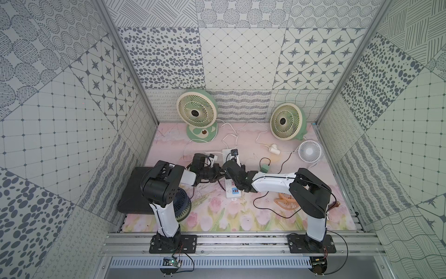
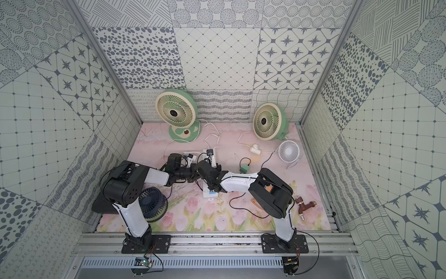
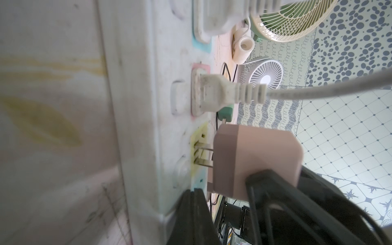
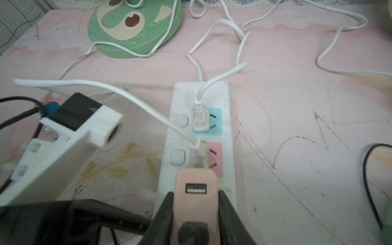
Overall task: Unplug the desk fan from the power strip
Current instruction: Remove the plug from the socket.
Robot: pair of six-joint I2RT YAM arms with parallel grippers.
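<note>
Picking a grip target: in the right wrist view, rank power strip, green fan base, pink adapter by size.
Largest: power strip.
Then green fan base, then pink adapter; the adapter is nearest.

Worn plastic on a scratched mat

The strip (image 4: 220, 93) is white plastic, dulled by grime and scuffs. The adapter (image 4: 196, 207) is smooth matt pink plastic and the fingers (image 4: 231, 216) matt black. The fan base (image 4: 148, 42) is glossy green plastic, the cord (image 4: 63, 81) smooth white. The printed mat (image 4: 297, 95) looks matt and scored.
</note>
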